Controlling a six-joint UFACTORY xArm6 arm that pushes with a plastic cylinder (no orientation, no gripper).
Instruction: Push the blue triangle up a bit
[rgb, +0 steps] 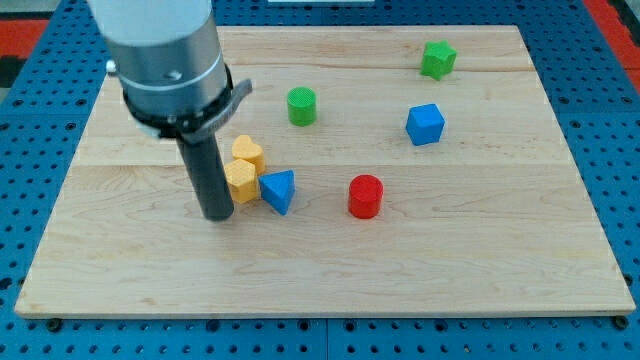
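The blue triangle (278, 190) lies on the wooden board (320, 260) a little toward the view's left of its middle, touching a yellow block (241, 181) on its left, with a second yellow block (248, 153) just above that one. My tip (218, 215) rests on the board just left of the lower yellow block, near the triangle but not touching it; it is a plain rod with no fingers. Right of the triangle sits a red cylinder (366, 196), and farther toward the view's top are a green cylinder (302, 105), a blue cube (425, 124) and a green block (437, 60).
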